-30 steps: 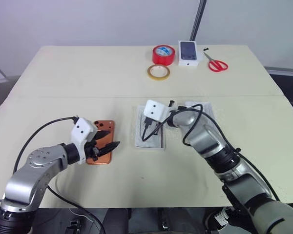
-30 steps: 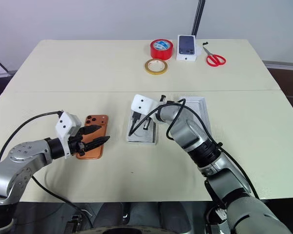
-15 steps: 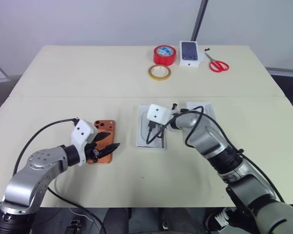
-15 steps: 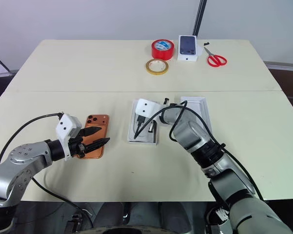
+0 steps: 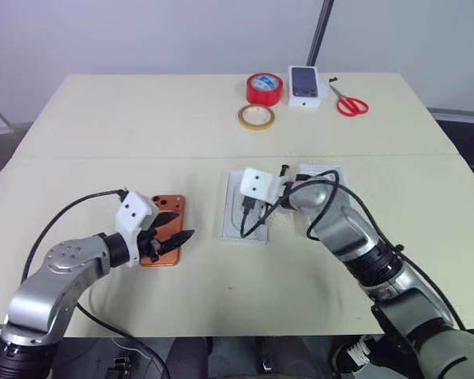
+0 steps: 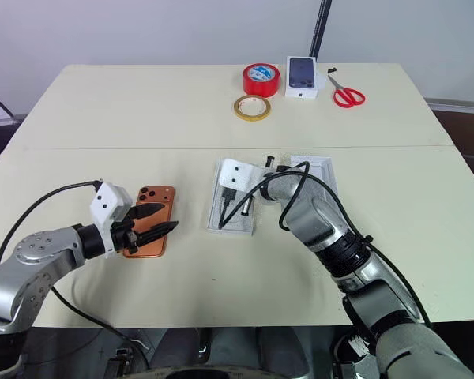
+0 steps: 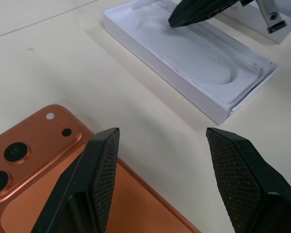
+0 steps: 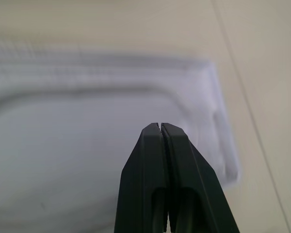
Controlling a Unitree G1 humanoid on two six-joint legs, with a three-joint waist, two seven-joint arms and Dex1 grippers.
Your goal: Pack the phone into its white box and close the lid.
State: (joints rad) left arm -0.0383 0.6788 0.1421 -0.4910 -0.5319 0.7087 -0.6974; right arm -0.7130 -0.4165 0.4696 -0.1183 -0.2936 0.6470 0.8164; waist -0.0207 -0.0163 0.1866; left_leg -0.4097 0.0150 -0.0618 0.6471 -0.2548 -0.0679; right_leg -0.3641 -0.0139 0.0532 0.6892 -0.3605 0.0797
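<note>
Copper-orange, the phone [image 5: 163, 229] lies back up on the counter [image 5: 103, 142] at the lower left of the head view, under the left tool [image 5: 174, 237], whose fingers stand apart over its near end without gripping it. The white box [image 5: 246, 207] sits empty at the centre of that view, and the right tool [image 8: 160, 131], fingers pressed together and holding nothing, hovers over its hollow. As I judge it, the left tool should pinch the phone's long edges squarely, while the right clears the tray first.
</note>
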